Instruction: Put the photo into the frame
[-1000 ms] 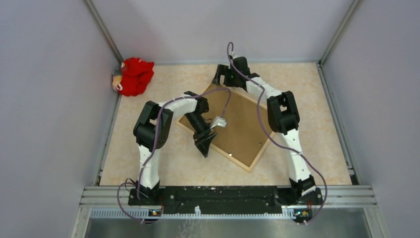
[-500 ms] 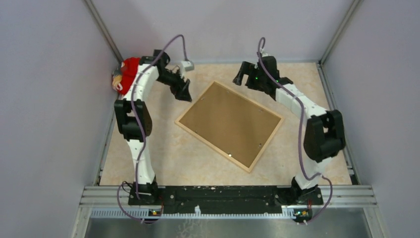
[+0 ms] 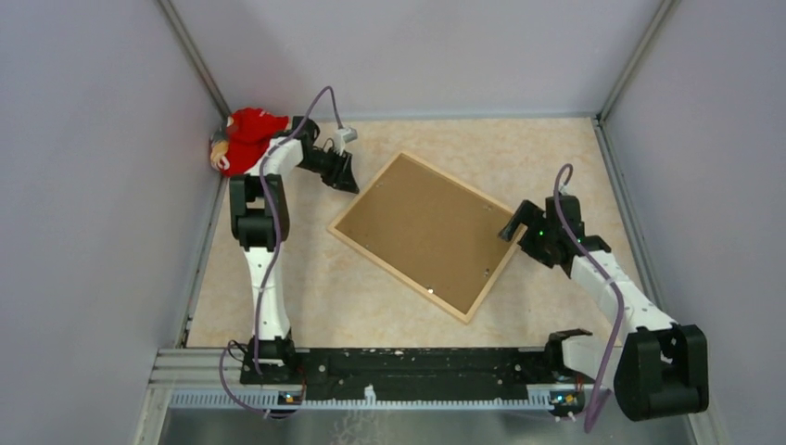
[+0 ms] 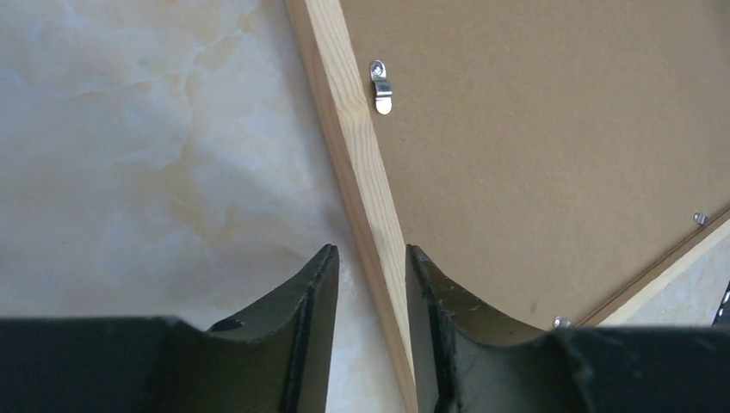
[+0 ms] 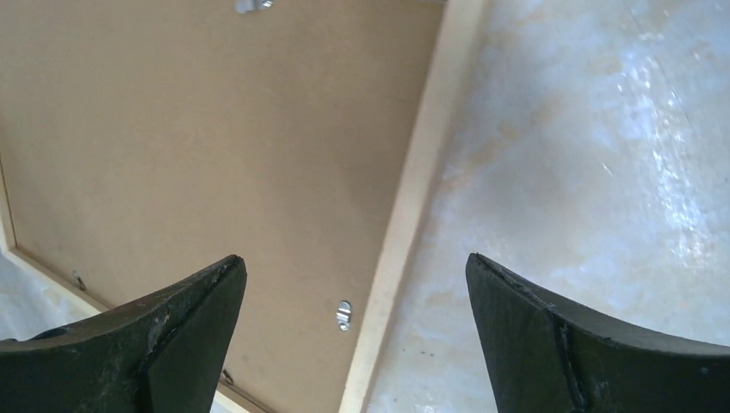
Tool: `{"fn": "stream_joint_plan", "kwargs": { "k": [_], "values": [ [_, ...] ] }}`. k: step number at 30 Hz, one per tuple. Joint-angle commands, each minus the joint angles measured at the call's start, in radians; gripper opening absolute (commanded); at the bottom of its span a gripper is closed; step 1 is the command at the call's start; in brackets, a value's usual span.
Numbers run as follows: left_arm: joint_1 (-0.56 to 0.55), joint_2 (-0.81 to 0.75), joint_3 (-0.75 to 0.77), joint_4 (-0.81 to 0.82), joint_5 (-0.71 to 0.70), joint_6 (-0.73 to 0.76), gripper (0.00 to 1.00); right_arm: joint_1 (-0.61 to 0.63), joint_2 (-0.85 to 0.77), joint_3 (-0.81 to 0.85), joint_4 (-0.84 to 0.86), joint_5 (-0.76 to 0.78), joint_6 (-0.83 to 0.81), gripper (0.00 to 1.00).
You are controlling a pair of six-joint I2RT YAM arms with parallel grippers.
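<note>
Left pincer (image 4: 371, 251), half-spread and not clearly clamping, straddles one rail of the frame (image 4: 340, 112), which runs lengthwise between its fingers (image 4: 314, 292).

The left claw (image 3: 345, 173) has left the middle of the frame (image 3: 364, 191) and moved back toward the far side of the table. It is now at the frame's left rail, with its jaws drawn closer, one on each side of the wood. The right claw (image 3: 515, 228) has pulled back from the frame's far corner to its right corner, and its arm is folded low.
</note>
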Motion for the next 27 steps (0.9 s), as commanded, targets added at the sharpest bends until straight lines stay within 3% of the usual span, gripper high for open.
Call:
{"fn": "stream_joint_plan", "kwargs": {
  "k": [1,6,14,20,23,27],
  "values": [
    [0.0,0.002,-0.035,0.017,0.049,-0.007,0.39,-0.039,-0.027,-0.071,0.102,-0.055,0.05,0.99],
    [-0.002,-0.021,-0.103,-0.064,0.064,0.082,0.32,-0.04,0.134,-0.032,0.263,-0.121,0.07,0.99],
    [-0.003,-0.099,-0.259,-0.285,0.077,0.378,0.3,-0.041,0.476,0.233,0.335,-0.206,0.024,0.99],
    [-0.03,-0.162,-0.398,-0.467,0.064,0.627,0.45,-0.042,0.654,0.406,0.323,-0.23,-0.008,0.99],
    [-0.037,-0.179,-0.44,-0.477,0.062,0.647,0.55,-0.042,0.701,0.474,0.289,-0.198,-0.021,0.99],
    [-0.026,-0.189,-0.438,-0.492,0.066,0.639,0.56,-0.042,0.694,0.536,0.215,-0.081,-0.054,0.99]
  ]
}}
